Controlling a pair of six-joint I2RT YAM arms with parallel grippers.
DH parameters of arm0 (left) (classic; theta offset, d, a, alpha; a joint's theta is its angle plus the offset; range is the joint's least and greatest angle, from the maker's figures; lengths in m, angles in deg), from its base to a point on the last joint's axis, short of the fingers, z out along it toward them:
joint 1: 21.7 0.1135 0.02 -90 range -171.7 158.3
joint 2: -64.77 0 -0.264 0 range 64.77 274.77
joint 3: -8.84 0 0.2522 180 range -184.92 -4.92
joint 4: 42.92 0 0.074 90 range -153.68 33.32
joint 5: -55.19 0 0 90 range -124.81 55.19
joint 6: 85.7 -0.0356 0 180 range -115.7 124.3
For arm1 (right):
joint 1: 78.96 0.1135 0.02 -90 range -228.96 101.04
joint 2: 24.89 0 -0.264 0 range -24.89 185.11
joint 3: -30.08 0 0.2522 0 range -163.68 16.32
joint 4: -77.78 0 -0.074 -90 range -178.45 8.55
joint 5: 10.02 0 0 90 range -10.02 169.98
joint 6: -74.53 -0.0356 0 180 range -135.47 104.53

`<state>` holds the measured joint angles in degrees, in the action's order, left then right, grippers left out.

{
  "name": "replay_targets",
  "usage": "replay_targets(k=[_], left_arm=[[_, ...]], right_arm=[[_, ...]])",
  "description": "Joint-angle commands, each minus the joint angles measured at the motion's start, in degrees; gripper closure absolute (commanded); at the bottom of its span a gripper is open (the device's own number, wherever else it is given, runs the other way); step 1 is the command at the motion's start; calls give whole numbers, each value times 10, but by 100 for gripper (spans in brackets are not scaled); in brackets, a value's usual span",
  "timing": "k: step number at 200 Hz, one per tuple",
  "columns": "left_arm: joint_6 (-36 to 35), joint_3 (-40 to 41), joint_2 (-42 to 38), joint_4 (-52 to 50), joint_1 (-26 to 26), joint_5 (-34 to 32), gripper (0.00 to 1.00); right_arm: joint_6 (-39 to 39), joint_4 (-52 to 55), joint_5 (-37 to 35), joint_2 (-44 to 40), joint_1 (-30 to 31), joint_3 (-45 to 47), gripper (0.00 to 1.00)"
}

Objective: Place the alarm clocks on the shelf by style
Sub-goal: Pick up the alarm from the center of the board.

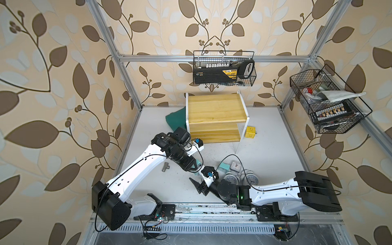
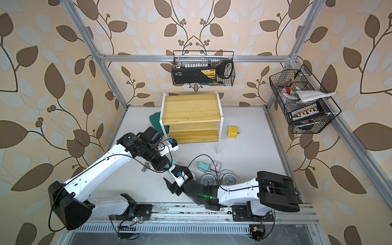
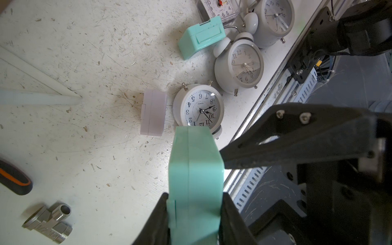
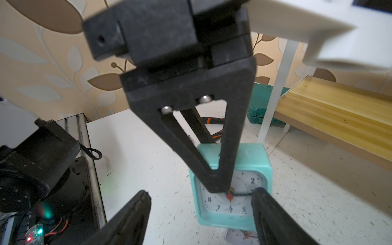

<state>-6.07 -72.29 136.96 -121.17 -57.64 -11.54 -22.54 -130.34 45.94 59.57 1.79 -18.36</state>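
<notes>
Left wrist view: the left gripper (image 3: 195, 203) has its jaws clamped on a teal square clock (image 3: 195, 165); the right gripper (image 4: 201, 195) faces it, jaws apart; the shelf (image 1: 216, 108) is bare; the twin-bell clocks (image 3: 199, 108) and lilac clock (image 3: 153, 112) lie on the tabletop (image 3: 84, 148); nothing is placed yet.

A yellow cube socket (image 1: 250, 132) rests on the white tabletop (image 1: 269, 165). A silver metal tee fitting (image 1: 165, 167) lies well apart from it.

Teal clock (image 3: 195, 169) gripped upright — six clocks (image 3: 239, 65) clustered before the shelf (image 1: 216, 106)
</notes>
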Motion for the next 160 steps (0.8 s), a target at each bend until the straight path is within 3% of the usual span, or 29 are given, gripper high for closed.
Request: replay_targets(k=[1, 74, 122, 160], left_arm=[[-17, 9, -19, -22, -11, 82, 70], [-19, 8, -21, -23, -11, 90, 70], [-21, 8, -19, -25, -11, 89, 69], [-20, 15, -20, -17, -11, 67, 68]], right_arm=[[-17, -18, 8, 8, -28, -2, 22], [-33, 23, 76, 20, -64, -21, 24], [-28, 16, 91, 25, -68, -18, 38], [-23, 10, 102, 13, -67, -8, 36]])
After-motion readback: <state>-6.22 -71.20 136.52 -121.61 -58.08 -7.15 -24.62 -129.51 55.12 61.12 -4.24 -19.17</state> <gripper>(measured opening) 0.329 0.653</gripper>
